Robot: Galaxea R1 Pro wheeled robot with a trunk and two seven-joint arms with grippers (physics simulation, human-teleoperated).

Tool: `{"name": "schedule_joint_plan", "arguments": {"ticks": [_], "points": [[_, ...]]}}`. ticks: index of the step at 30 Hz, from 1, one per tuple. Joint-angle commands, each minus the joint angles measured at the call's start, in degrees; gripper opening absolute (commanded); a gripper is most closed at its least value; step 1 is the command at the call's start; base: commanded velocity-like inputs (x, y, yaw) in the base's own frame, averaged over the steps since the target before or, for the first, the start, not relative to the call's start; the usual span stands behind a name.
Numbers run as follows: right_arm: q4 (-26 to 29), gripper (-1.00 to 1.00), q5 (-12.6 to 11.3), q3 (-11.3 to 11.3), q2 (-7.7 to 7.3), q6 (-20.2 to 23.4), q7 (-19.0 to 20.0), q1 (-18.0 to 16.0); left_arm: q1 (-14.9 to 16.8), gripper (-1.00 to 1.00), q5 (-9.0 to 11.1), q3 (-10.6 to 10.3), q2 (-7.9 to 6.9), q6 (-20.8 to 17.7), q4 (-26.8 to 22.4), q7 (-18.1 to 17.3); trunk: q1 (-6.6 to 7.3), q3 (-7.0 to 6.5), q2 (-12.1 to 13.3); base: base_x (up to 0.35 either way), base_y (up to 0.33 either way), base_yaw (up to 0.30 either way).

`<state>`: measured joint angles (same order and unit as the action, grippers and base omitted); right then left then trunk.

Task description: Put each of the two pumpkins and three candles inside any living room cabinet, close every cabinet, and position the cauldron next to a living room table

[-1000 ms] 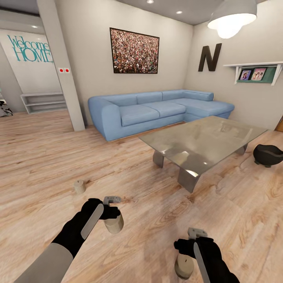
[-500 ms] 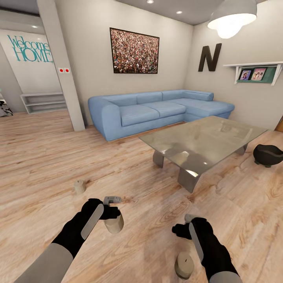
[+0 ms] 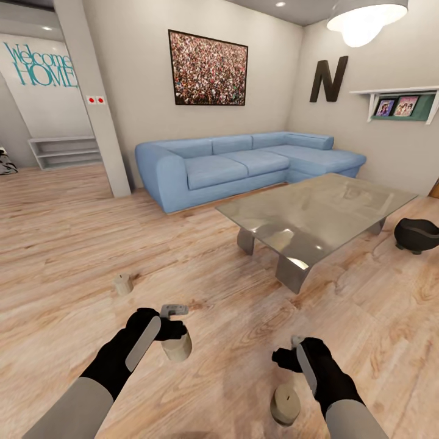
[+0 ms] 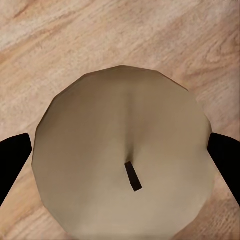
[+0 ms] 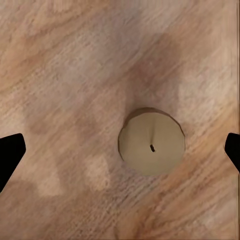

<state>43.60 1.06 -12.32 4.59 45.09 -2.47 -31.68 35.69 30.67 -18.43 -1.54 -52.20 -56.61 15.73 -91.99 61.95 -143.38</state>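
Observation:
My left gripper [image 3: 174,332] is shut on a squat pale candle [image 3: 177,349], held just above the wooden floor; in the left wrist view that candle [image 4: 122,155] sits between both fingertips [image 4: 12,162]. My right gripper [image 3: 292,355] hangs open above a second candle [image 3: 285,405] standing on the floor; the right wrist view shows this candle [image 5: 151,147] well below the spread fingertips [image 5: 10,155]. A third candle [image 3: 123,283] stands on the floor further left. The black cauldron [image 3: 416,235] sits on the floor by the glass table [image 3: 317,210], at its right end. The pumpkins and cabinet are out of view.
A blue corner sofa [image 3: 244,161] stands against the far wall behind the table. A grey pillar [image 3: 94,103] rises at the left, with low white shelves [image 3: 64,151] beyond it. Open wooden floor surrounds both arms.
My right gripper has lifted up off the candle beneath it, which stays on the floor. The left gripper keeps its candle in place. The head camera has shifted slightly.

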Motion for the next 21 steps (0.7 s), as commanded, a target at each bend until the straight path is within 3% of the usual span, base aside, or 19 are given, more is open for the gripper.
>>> {"name": "schedule_joint_plan", "arguments": {"ticks": [1,11,16,21], "points": [[-0.33,1.0,0.02,-0.75,-0.24,0.03,-0.05,-0.05,0.04,-1.0,0.62,-0.2,-0.09,-0.09,-0.1,0.53,0.01,0.05,-0.02,0.0,0.0,0.0],[-5.07,1.0,0.03,-1.88,-1.12,-2.51,0.0,-1.39,0.04,-1.0,0.62,-0.28,-0.2,-0.14,-0.16,0.53,0.01,0.05,-0.02,0.0,0.0,0.0],[-14.88,1.0,0.27,-1.87,-1.5,-4.34,0.04,-9.13,0.04,-1.0,0.62,-0.35,-0.21,-0.18,-0.17,0.53,0.01,0.05,-0.02,0.0,0.0,0.0],[-17.78,1.0,0.06,-1.89,-3.37,-5.26,0.02,-11.81,0.01,-1.0,0.62,-0.51,-0.17,-0.18,-0.17,0.53,0.01,0.05,-0.02,0.0,0.0,0.0]]}}
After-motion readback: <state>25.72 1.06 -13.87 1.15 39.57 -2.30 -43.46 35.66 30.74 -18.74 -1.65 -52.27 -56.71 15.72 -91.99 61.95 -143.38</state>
